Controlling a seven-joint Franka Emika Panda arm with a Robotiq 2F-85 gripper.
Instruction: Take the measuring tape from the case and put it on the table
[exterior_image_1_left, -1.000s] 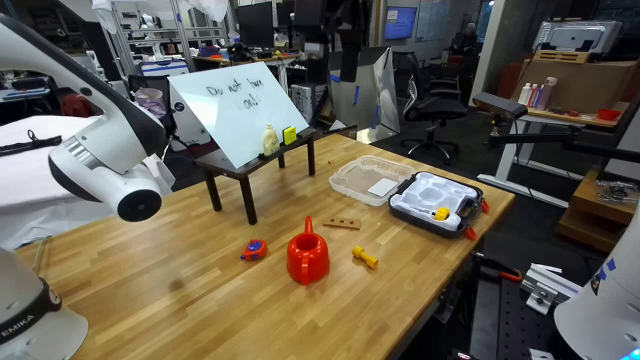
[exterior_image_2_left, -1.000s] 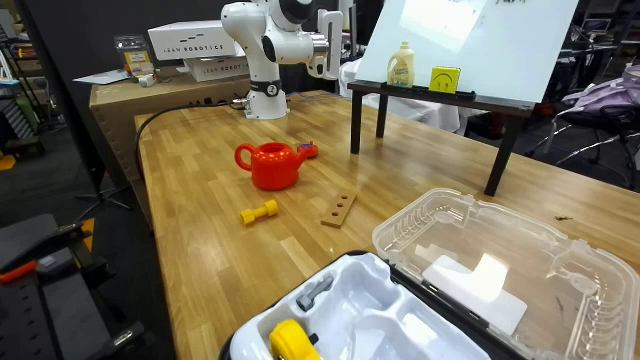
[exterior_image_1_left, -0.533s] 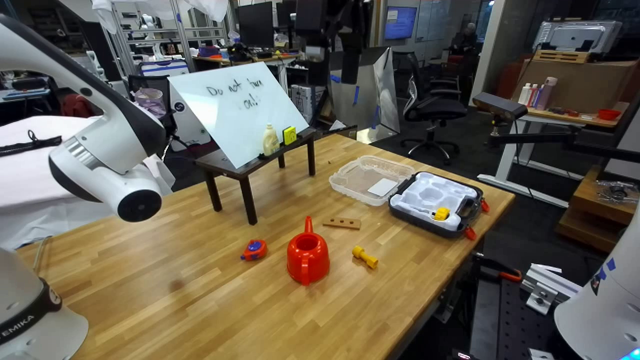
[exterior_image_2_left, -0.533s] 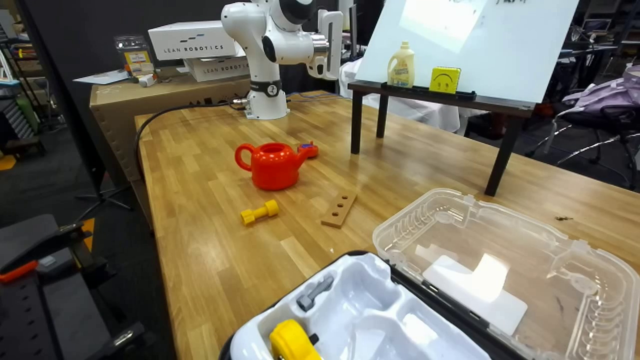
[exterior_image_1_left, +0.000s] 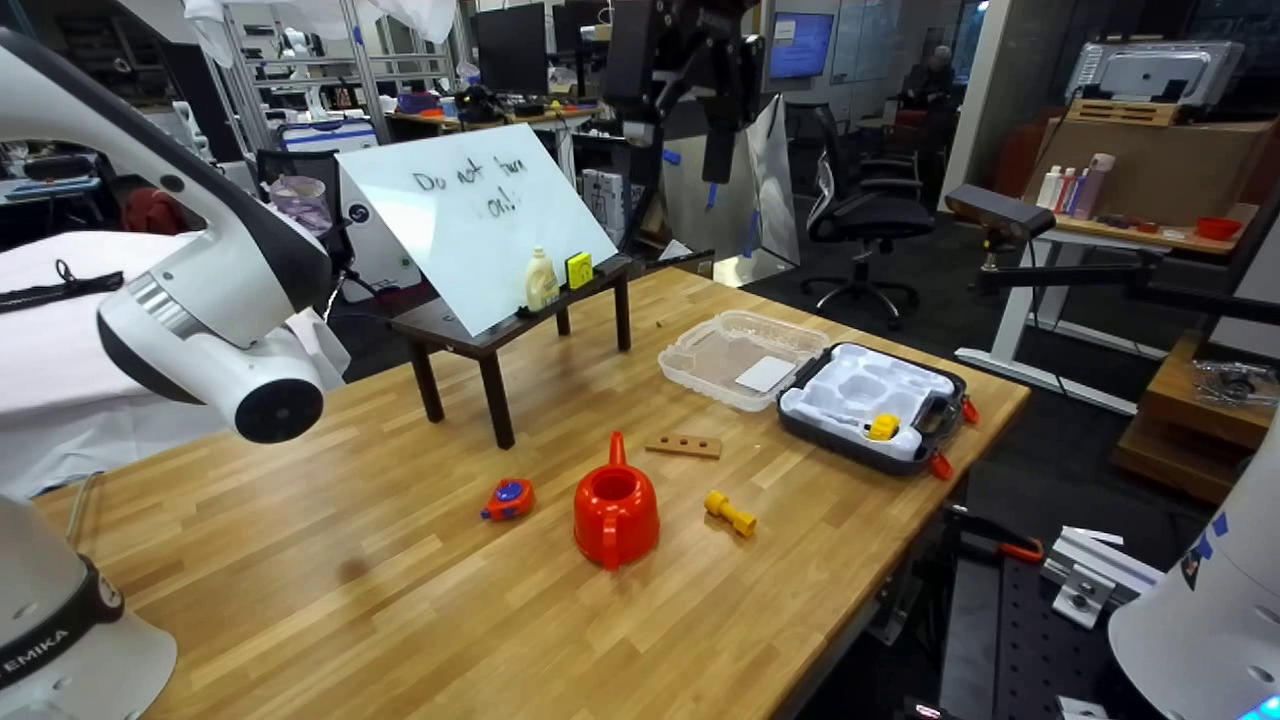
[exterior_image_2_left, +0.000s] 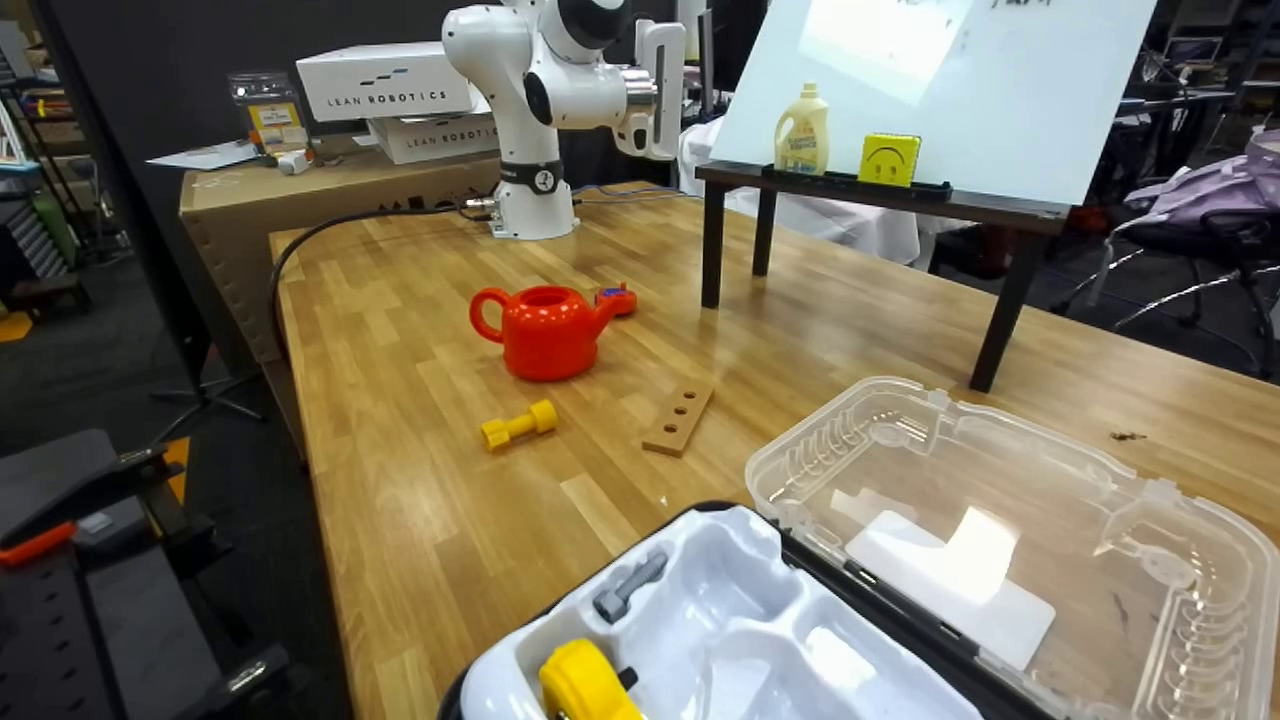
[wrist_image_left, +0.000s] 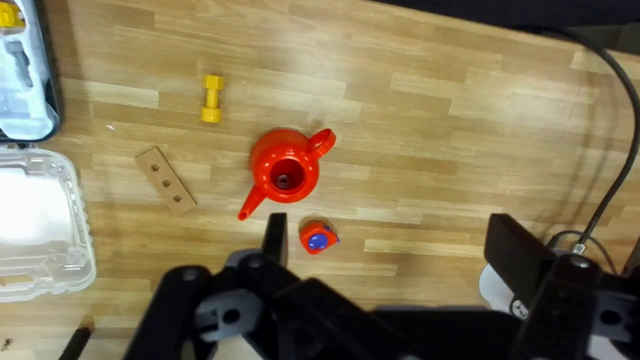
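Observation:
The measuring tape (exterior_image_1_left: 883, 428) is a small chunky yellow thing with black parts. It lies in the open case (exterior_image_1_left: 832, 437), which has a black rim and a white-grey inside. In an exterior view the tape (exterior_image_2_left: 583, 682) is cut by the bottom edge. In the wrist view the tape (wrist_image_left: 9, 15) and the case (wrist_image_left: 27, 125) sit at the left edge, partly out of frame. My gripper (wrist_image_left: 392, 235) is open and empty, high above the wooden table (wrist_image_left: 425, 165). It also shows at the top of an exterior view (exterior_image_1_left: 682, 145), far from the case.
A red watering can (exterior_image_1_left: 616, 510), a red-blue toy tape (exterior_image_1_left: 509, 499), a yellow bolt (exterior_image_1_left: 730, 514) and a holed wooden strip (exterior_image_1_left: 684, 446) lie on the table. The clear lid (exterior_image_1_left: 735, 350) lies beside the case. A black-legged stand (exterior_image_1_left: 490, 345) holds a whiteboard. Another white arm (exterior_image_1_left: 215, 290) stands at the table.
My gripper has shifted a little down and to the right in the exterior view that shows it. The tape, the case and the other objects have not moved.

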